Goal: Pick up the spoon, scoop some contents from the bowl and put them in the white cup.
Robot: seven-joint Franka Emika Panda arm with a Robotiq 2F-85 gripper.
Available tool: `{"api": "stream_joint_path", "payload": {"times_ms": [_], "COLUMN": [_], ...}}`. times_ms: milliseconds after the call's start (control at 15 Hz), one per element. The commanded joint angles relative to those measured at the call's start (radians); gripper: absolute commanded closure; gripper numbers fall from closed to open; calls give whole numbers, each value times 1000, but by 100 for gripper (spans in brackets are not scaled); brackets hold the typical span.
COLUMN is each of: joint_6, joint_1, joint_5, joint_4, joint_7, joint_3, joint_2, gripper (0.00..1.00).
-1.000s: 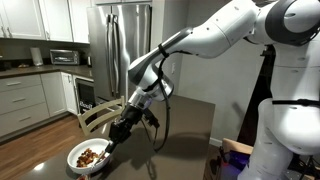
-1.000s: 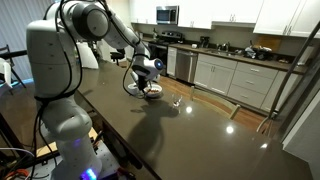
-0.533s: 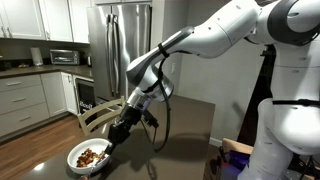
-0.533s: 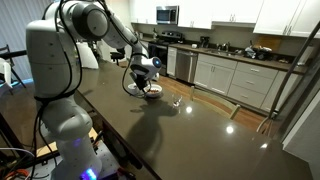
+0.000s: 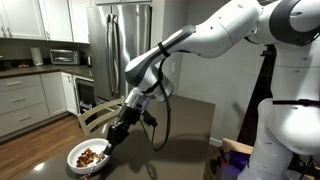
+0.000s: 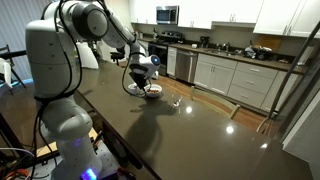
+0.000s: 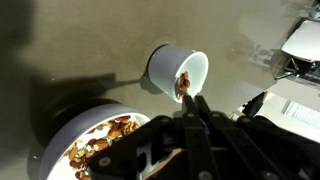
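In the wrist view my gripper (image 7: 194, 103) is shut on the spoon (image 7: 185, 86), whose tip carries a few reddish-brown pieces and sits at the mouth of the white cup (image 7: 170, 66). The cup stands upright, its opening in view, just beyond the wide white bowl (image 7: 62, 136). The bowl holds a heap of reddish-brown contents (image 7: 108, 133). The spoon's handle is hidden between my fingers. In both exterior views the gripper (image 5: 118, 133) (image 6: 148, 78) hangs just above the bowl (image 5: 79, 162) (image 6: 153, 92) with its contents (image 5: 92, 155). The cup is hard to make out there.
The bowl stands near one end of a long dark glossy table (image 6: 170, 135). A small clear glass (image 6: 178, 100) stands on the table just right of the bowl in the second exterior view. A wooden chair (image 5: 92, 116) is behind the table edge. Kitchen cabinets and a steel fridge (image 5: 120, 45) stand further back.
Almost nothing differs. The gripper has stayed over the bowl and cup with the spoon, at most rising very slightly.
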Motion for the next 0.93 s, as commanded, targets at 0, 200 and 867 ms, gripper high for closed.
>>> {"api": "stream_joint_path", "payload": {"times_ms": [0, 200, 867], "joint_6": [43, 63, 78], "joint_1": [12, 19, 19], "joint_5": [-47, -74, -121], "joint_4": [-3, -3, -6], "joint_7": [28, 34, 42], "joint_3": [8, 13, 29], "joint_2": [-13, -13, -15], "gripper": [96, 96, 96]}}
